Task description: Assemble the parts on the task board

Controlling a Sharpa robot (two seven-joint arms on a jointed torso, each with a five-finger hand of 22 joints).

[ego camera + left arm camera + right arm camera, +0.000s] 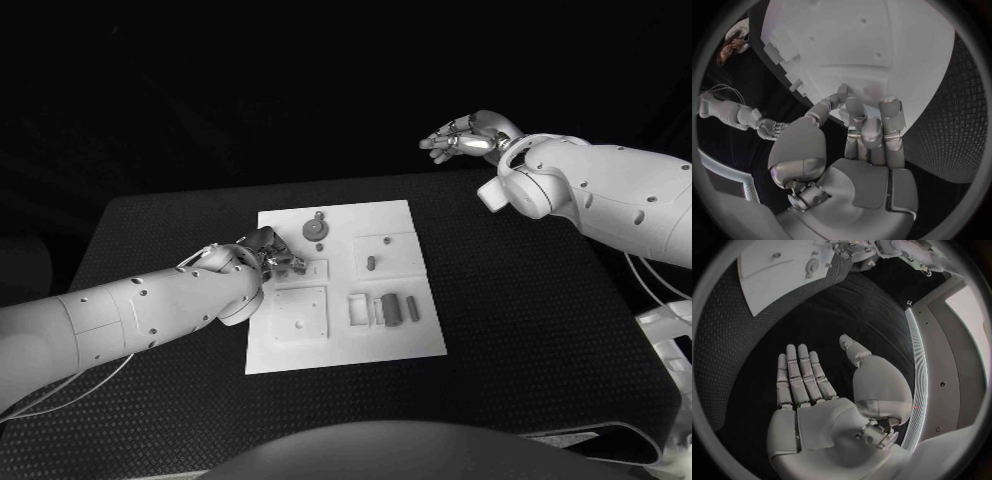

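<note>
Two hands: both are seen, one at the task board and one held well away from it.
Left hand (264,255): it is laid on the left edge of the task board (397,340), fingers (856,107) bent down with their tips on the white surface; a part is most likely pinched under them.
Right hand (470,137): it is raised beyond the far right corner of the tabletop (548,300), fingers (799,372) close together and slightly bent, nothing held.
Task board: it is set in the middle of the tabletop, its long edges running away from the robot.
Parts: a round piece (315,230) is seen near the far edge, just beside the left hand; a small slot piece (369,263) lies in the middle; upright grey pieces (395,308) stand in a row near the right edge.
Open room: bare black tabletop is left on the right of the board, between its edge and the right arm; a narrower strip is left at the near edge.
</note>
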